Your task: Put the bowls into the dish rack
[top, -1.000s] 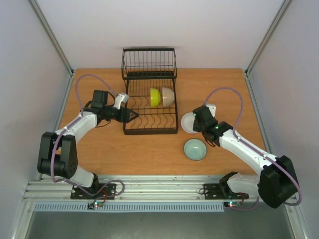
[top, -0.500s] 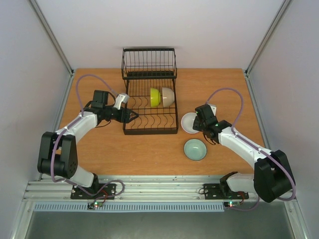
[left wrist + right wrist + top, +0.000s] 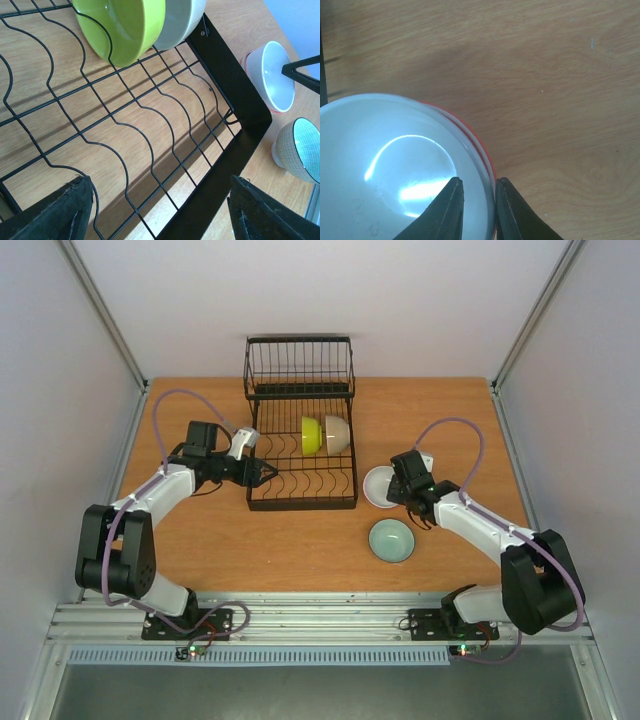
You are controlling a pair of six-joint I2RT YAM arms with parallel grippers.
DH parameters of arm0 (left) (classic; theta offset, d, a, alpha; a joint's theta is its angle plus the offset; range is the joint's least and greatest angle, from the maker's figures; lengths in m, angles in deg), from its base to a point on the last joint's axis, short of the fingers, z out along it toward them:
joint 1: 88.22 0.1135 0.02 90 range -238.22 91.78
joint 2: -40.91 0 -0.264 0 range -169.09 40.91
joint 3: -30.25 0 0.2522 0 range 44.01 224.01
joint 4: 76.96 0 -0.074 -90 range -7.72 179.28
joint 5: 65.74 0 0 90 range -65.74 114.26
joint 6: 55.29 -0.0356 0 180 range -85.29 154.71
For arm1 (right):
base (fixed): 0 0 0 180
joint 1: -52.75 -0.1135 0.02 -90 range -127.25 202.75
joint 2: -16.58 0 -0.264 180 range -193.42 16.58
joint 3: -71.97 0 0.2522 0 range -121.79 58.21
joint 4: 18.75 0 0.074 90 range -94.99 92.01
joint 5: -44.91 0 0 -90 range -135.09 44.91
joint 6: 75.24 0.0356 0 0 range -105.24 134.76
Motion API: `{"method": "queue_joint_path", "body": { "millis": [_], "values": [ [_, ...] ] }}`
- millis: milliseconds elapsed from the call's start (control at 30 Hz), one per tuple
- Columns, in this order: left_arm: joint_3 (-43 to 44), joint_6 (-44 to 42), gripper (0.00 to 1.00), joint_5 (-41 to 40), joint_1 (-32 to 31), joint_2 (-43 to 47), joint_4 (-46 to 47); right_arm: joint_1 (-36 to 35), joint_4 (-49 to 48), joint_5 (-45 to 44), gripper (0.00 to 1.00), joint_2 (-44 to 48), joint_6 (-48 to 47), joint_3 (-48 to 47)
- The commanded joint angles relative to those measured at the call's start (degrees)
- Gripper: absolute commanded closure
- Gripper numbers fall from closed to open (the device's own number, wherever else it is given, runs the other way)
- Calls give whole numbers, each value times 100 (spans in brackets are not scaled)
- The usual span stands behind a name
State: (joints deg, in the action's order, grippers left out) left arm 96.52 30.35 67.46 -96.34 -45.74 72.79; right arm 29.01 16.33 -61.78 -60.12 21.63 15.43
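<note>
Top external view showed a wooden desk [image 3: 300, 550] with the dish rack [image 3: 300, 506] standing toward its 12 o'clock edge. The rack's taller basket section [image 3: 298, 365] sat at the 12 o'clock end and the rows of curved prongs ran toward 6 o'clock.

Two bowls stood on edge among the prongs near the rack's 3 o'clock side. They were touching, the yellow-green bowl [image 3: 312, 435] at 9 o'clock of the cream bowl [image 3: 337, 434].

Two more bowls rested on the desk outside the rack. The white bowl [image 3: 377, 487] sat just beside the rack's 3 o'clock side, and the right wrist view showed a red edge outside its rim. Whether that edge belonged to a second bowl nested under it could not be told. The teal bowl [image 3: 391, 540] sat upright near it, at about 5 o'clock of the white bowl and apart from it.

The left end effector [image 3: 265, 473] was at the rack's 9 o'clock side near the 6 o'clock corner. Its fingers were spread wide over the prongs and held nothing.

The right end effector [image 3: 478, 182] was at the white bowl's 3 o'clock rim. Its fingers were close together, one inside the rim and one outside against the red edge. Whether they actually pinched the rim could not be told.
</note>
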Motion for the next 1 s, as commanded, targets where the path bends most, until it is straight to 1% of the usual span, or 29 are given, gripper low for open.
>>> {"method": "queue_joint_path", "body": {
  "millis": [0, 67, 133, 167, 333, 467, 500, 600, 700, 800, 967],
  "values": [
    [172, -77, 26, 13, -32, -36, 97, 54, -171, 25, 83, -83, 68, 68],
    [172, -74, 26, 4, -32, -41, 94, 52, -162, 27, 89, -62, 56, 75],
    [172, -74, 26, 4, -32, -45, 96, 53, -150, 16, 98, -36, 43, 69],
    [174, -74, 26, 4, -32, -45, 102, 52, -135, -2, 99, -11, 30, 66],
    [180, -57, 25, -9, -38, -33, 98, 54, -5, -55, 99, 318, -67, 79],
    [205, -30, 24, -50, -45, -2, 75, 54, 214, -106, 99, 818, -139, 69],
    [214, -19, 20, -98, -53, 9, 54, 54, 283, -107, 99, 962, -156, 55],
    [236, 52, 12, -345, -96, 73, 61, 54, 448, -81, 99, 1422, -188, 12],
    [321, 122, 10, -585, -204, 147, -42, 46, 522, 123, 99, 1660, -221, -183],
    [429, 162, 9, -748, -362, 175, -176, -56, 471, 411, 99, 1517, -268, -500],
    [608, 242, 9, -892, -453, 176, -361, -570, 471, 117, 99, 657, -370, -1179]
  ]
}}
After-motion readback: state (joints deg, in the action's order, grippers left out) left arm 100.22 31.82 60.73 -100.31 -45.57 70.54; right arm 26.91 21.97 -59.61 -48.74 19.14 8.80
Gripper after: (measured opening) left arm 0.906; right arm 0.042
